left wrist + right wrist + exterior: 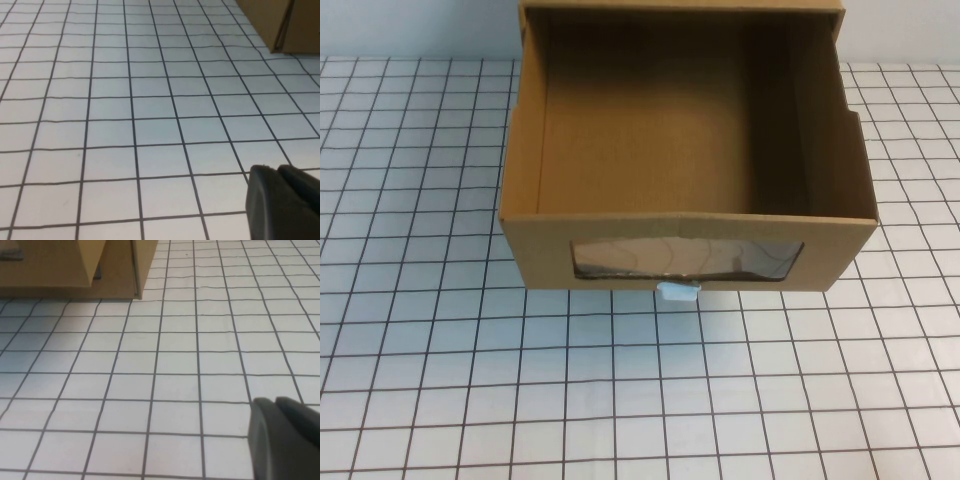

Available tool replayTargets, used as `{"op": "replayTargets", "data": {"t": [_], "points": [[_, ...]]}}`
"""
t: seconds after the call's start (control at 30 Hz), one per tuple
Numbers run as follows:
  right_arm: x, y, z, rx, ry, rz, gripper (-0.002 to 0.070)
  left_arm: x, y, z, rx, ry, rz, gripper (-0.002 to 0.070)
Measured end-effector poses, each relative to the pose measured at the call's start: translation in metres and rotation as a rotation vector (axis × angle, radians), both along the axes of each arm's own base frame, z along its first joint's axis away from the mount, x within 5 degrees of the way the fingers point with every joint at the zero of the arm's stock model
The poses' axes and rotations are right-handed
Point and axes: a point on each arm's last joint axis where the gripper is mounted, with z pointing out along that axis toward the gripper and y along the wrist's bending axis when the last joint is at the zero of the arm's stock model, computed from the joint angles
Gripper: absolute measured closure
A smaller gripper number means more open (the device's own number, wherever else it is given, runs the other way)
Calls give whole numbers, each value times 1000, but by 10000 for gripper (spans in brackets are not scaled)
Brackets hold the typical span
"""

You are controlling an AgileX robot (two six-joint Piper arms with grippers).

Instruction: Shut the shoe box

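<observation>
The left gripper appears only in the left wrist view, as a dark fingertip mass at the frame corner, hovering above the gridded table; the two dark finger tips lie side by side with only a thin seam between them, so the fingers appear closed together on nothing, though so little of them shows that this reading is tentative. The right gripper appears likewise in the right wrist view, a dark pair of finger tips pressed close with a narrow seam between, apparently together and empty, above the same white surface with dark grid lines. Neither gripper nor arm is visible in the high view, and both stand well apart from the shoe box. The shoe box sits at the far middle of the table. Its brown corrugated drawer is pulled out toward the robot, with the interior open to the top and nothing visible inside. The drawer front carries a wide clear window, and a small white pull tab hangs just below that window at the lower edge. A corner of the box shows in the left wrist view, and its lower side shows in the right wrist view.
</observation>
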Motion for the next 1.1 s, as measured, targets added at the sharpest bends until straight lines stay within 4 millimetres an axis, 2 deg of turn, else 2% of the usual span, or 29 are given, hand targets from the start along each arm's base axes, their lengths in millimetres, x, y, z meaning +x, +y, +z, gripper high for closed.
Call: {"op": "replayTargets", "data": {"t": [0.4,0.6,0.83,1.0,1.1], "points": [[0,0,0,6,0,0,690,1,3,2,119,-41,-2,680],[1,-1,5,13,-57,-16,690,3,3,9,101,-114,3,680],[3,-11,38,100,-413,-132,690,5,3,33,-16,-371,32,680],[-5,-22,63,150,-707,-241,690,2,4,54,-56,-601,51,680],[-9,-26,70,163,-798,-276,690,0,5,59,-62,-656,55,680]]}}
